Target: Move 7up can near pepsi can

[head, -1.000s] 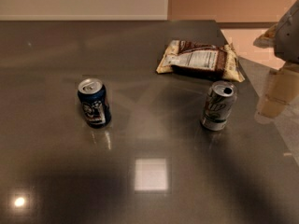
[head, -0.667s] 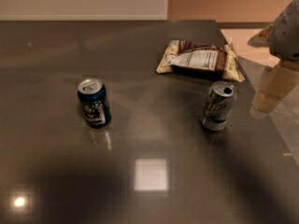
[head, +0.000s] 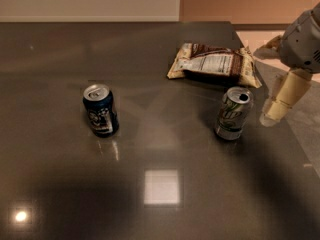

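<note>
- 7up can [head: 233,114]: upright right of centre, long axis vertical, silver top showing, nothing gripping it yet.
- Just right of it, near the frame edge: gripper [head: 272,116], hanging tip-down, close to the can but apart. Leftward from the jaws to the can, so probably just a short sideways reach. Spread or pressed together? Spread.
- Right behind the can, toward upper right: snack bag [head: 215,64], likely tight on clearance.
- Way over at left of centre: pepsi can [head: 100,110], upright, well apart across the glossy dark table [head: 160,204].
</note>
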Robot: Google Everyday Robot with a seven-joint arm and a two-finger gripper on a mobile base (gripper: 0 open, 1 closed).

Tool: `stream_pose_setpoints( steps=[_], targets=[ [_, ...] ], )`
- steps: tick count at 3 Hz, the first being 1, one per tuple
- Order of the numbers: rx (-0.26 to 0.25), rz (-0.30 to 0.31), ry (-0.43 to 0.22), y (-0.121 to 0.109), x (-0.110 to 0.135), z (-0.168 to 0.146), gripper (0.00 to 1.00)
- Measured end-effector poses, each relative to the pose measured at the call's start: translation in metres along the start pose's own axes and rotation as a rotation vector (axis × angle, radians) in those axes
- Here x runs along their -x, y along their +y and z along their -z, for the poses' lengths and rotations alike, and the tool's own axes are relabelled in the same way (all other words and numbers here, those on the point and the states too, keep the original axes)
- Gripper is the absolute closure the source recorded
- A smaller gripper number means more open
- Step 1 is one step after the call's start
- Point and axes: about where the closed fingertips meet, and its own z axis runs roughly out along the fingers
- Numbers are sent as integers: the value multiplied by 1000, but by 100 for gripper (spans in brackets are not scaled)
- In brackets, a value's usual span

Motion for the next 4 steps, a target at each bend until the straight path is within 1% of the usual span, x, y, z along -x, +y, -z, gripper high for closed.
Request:
stream_pose_setpoints(
  steps=[1, 2, 4],
  targets=[
    [54, 7, -29, 14, -2, -8, 0],
    [88, 7, -54, 24, -5, -18, 0],
    [108, 9, -102, 20, 2, -40, 0]
  ],
)
